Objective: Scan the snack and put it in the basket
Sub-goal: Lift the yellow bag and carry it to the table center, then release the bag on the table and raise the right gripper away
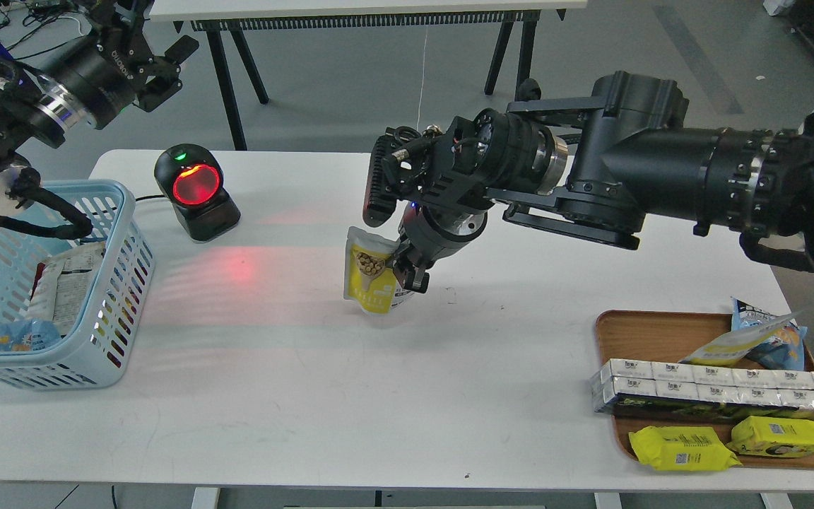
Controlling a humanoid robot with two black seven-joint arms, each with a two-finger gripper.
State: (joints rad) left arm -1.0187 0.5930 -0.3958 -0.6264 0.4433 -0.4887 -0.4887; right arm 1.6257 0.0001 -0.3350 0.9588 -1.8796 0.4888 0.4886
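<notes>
The snack (pixel 368 277), a yellow and white pouch with a picture of round nuts, hangs upright at the table's middle, its bottom at or just above the tabletop. My right gripper (pixel 405 272) is shut on its right side. The pouch's front faces me; to the left is the black scanner (pixel 195 191), whose window glows red. The light blue basket (pixel 121 283) stands at the table's left edge and holds several packets. My left gripper (pixel 167 60) is raised at the far left, above and behind the basket; its fingers cannot be told apart.
A brown wooden tray (pixel 651 332) at the front right holds a long silver carton, two flat yellow packs and a blue-and-yellow bag. The scanner throws red light on the table (pixel 237 267). Legs of a second table stand behind.
</notes>
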